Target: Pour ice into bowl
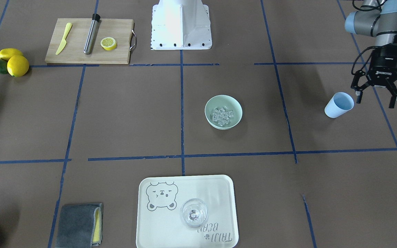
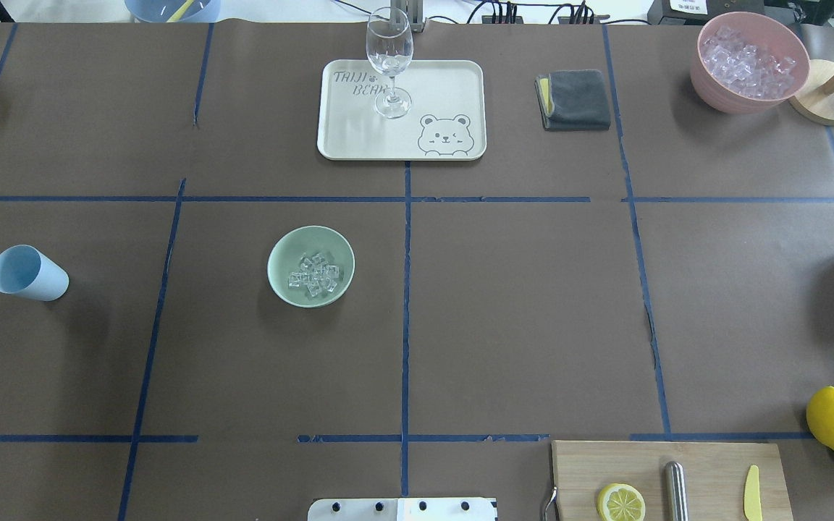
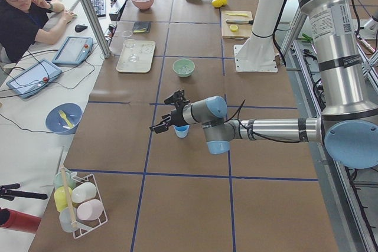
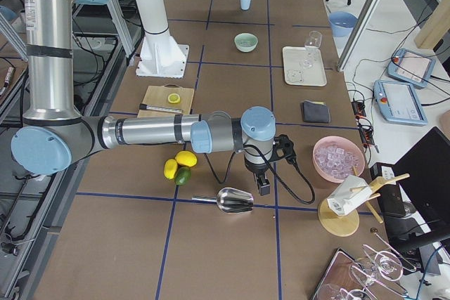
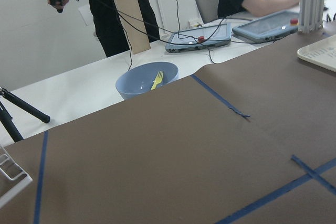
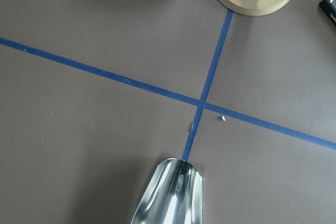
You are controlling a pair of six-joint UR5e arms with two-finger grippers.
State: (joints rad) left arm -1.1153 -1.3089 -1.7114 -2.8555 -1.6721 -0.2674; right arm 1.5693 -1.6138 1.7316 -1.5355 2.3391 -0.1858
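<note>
The pale mint-green bowl stands left of the table's middle line in the overhead view. A small heap of clear ice lies in it. The light blue cup stands by itself near the table's left end. My left gripper hovers open just beside the cup and holds nothing. In the exterior right view my right gripper points down next to a metal scoop. That gripper is open.
A cream tray with a wine glass is at the far side. Right of it are a grey cloth and a pink container of ice. A cutting board holding knife, muddler and lemon half lies near the robot's base.
</note>
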